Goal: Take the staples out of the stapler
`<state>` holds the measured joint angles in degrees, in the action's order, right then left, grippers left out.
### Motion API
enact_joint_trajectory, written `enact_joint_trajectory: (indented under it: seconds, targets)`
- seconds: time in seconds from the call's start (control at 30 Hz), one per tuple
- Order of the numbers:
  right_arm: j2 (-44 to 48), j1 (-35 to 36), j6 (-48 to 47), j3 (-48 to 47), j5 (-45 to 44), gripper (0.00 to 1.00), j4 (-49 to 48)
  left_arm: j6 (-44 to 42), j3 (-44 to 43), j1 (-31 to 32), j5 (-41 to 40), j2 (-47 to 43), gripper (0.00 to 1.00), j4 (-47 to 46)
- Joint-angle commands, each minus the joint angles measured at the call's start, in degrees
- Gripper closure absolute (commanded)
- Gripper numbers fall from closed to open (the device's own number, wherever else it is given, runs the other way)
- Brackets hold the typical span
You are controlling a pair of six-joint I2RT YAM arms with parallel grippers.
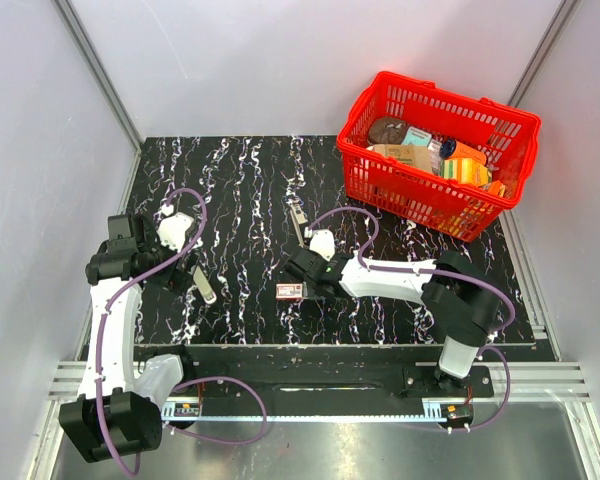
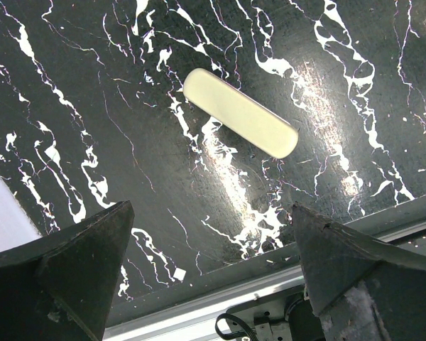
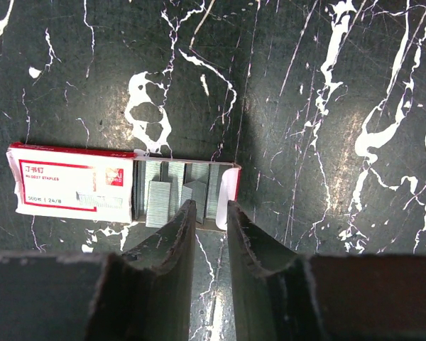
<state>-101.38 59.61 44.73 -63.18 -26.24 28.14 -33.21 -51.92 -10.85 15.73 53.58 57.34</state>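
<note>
The stapler (image 1: pixel 298 218) is a slim dark and silver thing lying on the black marbled mat, just beyond my right wrist; neither wrist view shows it. My right gripper (image 1: pixel 298 274) (image 3: pixel 209 204) hovers low over the open end of a red-and-white staple box (image 3: pixel 71 183), its jaws a narrow gap apart with the edge of the open tray showing between them. Several silver staple strips (image 3: pixel 160 200) lie in the box's open tray. My left gripper (image 1: pixel 185 268) (image 2: pixel 211 209) is wide open and empty. It hangs above a pale cream bar with rounded ends (image 2: pixel 240 122) (image 1: pixel 205 290).
A red basket (image 1: pixel 420 195) filled with groceries stands at the back right corner of the mat. The mat's near edge and the metal rail (image 2: pixel 199 312) lie just below the left gripper. Grey walls close in both sides.
</note>
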Motion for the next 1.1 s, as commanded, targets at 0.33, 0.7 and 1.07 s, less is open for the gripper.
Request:
enact_joint_trajectory:
  seconds: [0.33,0.7,1.07]
  targets:
    - [0.3,-0.3,-0.4,-1.5,-0.7,0.73,-0.5,-0.7,-0.3,-0.3,0.1,-1.5,0.01,-1.0]
    - [-2.2,-2.1,-0.6,-3.6,0.7,0.79,3.3,1.3,-5.8,3.3,5.2,5.0,0.01,-1.6]
    - [12.3,-4.7,1.5,4.5,2.2,0.76,0.2,6.8,-7.9,29.5,-1.4,20.1,0.01,-21.3]
